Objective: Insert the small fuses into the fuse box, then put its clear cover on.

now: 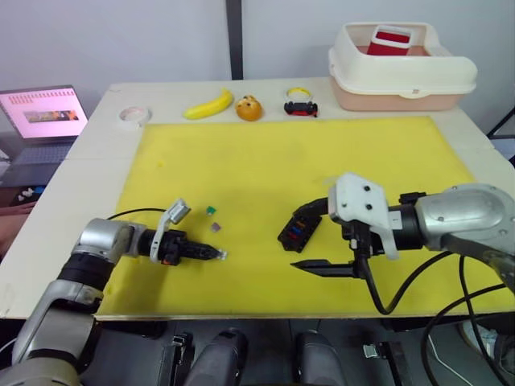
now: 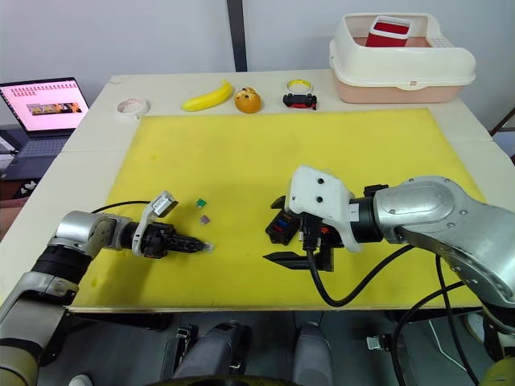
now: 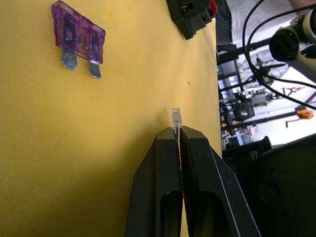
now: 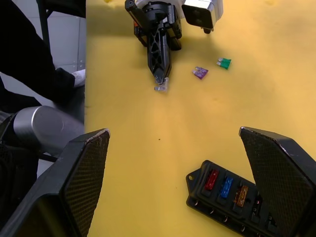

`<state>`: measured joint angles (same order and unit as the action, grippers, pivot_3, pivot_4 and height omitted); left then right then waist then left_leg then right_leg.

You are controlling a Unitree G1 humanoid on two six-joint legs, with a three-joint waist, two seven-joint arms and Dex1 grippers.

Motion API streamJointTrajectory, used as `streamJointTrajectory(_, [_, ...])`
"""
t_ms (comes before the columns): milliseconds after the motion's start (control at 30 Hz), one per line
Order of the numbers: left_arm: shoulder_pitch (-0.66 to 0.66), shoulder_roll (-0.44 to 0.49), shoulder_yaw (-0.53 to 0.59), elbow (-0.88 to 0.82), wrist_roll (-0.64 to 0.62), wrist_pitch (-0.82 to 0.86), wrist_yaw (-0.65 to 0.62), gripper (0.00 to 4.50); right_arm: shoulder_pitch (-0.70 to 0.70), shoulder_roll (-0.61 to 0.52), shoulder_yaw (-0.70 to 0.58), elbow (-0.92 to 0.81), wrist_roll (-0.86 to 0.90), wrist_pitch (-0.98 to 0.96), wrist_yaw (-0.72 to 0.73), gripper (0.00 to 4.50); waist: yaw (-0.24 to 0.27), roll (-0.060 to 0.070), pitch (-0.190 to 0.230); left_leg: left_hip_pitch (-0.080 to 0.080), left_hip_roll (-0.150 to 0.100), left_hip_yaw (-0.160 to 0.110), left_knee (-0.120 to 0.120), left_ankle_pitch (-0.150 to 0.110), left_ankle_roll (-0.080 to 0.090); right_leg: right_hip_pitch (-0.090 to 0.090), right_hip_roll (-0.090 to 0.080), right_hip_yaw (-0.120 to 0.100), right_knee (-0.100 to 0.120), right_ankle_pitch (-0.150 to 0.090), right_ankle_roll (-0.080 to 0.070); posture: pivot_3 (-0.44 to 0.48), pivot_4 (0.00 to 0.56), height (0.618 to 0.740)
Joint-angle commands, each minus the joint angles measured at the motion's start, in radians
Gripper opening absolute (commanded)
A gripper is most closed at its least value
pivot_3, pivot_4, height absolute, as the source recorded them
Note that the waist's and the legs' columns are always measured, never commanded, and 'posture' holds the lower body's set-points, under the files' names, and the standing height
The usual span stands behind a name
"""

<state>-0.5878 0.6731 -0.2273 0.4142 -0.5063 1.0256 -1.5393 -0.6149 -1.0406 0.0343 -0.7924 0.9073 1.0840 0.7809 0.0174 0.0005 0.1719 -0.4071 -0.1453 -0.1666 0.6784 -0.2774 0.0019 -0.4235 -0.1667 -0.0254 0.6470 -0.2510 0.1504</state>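
Note:
The black fuse box [image 1: 298,232] lies on the yellow mat [image 1: 265,161] right of centre, with red, blue and brown fuses [image 4: 225,185] seated in one row. My right gripper [image 4: 173,132] hovers open just in front of it, holding nothing. My left gripper [image 1: 216,254] rests low on the mat at the left, shut on a tiny clear-grey fuse [image 3: 176,118] pinched at its tips. Two loose small fuses lie just beyond it: a purple one [image 3: 78,42] and a green one [image 1: 211,211]. The clear cover shows faintly on the mat, just behind my right gripper's white camera mount.
Along the table's back edge sit a tape roll [image 1: 133,116], a banana [image 1: 209,104], an orange object [image 1: 249,108] and a small black-and-red item [image 1: 300,105]. A cream tub [image 1: 400,68] stands at the back right. A laptop [image 1: 44,117] is off the table's left.

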Motion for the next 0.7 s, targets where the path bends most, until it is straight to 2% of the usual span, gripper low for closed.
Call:
streamJointTrajectory(33, [-0.005,-0.007,0.036,-0.012,-0.005,-0.004,0.047,0.02,-0.006,0.010,-0.015,-0.013,0.007,-0.009,-0.012,4.50,0.000,0.000,0.000,0.000,0.000,0.000,0.000,0.000,0.000,0.000,0.000,0.000,0.000,0.000,0.000,0.000,0.150,0.740])
streamJointTrajectory(167, [-0.061,-0.016,0.090,-0.111,-0.052,-0.021,0.051,0.02,0.007,0.045,-0.050,0.009,0.079,0.030,-0.055,4.50,0.004,-0.002,0.001,0.000,0.000,0.000,0.000,0.000,0.000,0.000,0.000,0.000,0.000,0.000,0.000,0.000,0.150,0.740])
streamJointTrajectory(267, [-0.122,-0.030,0.115,-0.233,-0.087,-0.064,0.048,0.02,0.000,0.119,-0.102,0.068,0.211,0.087,-0.158,4.50,0.009,-0.006,0.004,-0.002,0.000,-0.001,0.001,0.000,-0.001,-0.001,0.000,0.000,0.000,0.000,0.000,0.000,0.150,0.740])
streamJointTrajectory(433, [-0.235,-0.096,0.151,-0.349,-0.150,-0.099,0.080,0.02,-0.053,0.203,-0.138,0.158,0.398,0.139,-0.350,4.50,0.005,-0.006,0.004,-0.002,0.000,0.000,0.000,0.003,-0.005,-0.001,0.000,0.000,-0.004,0.000,-0.001,0.000,0.150,0.740])
streamJointTrajectory(700, [-0.278,-0.120,0.127,-0.401,-0.143,-0.199,0.073,0.02,-0.095,0.197,-0.143,0.237,0.614,0.126,-0.548,4.50,-0.019,-0.006,0.004,-0.002,0.001,0.000,-0.001,0.003,-0.006,-0.002,0.001,0.000,-0.004,0.000,-0.001,0.000,0.150,0.740])
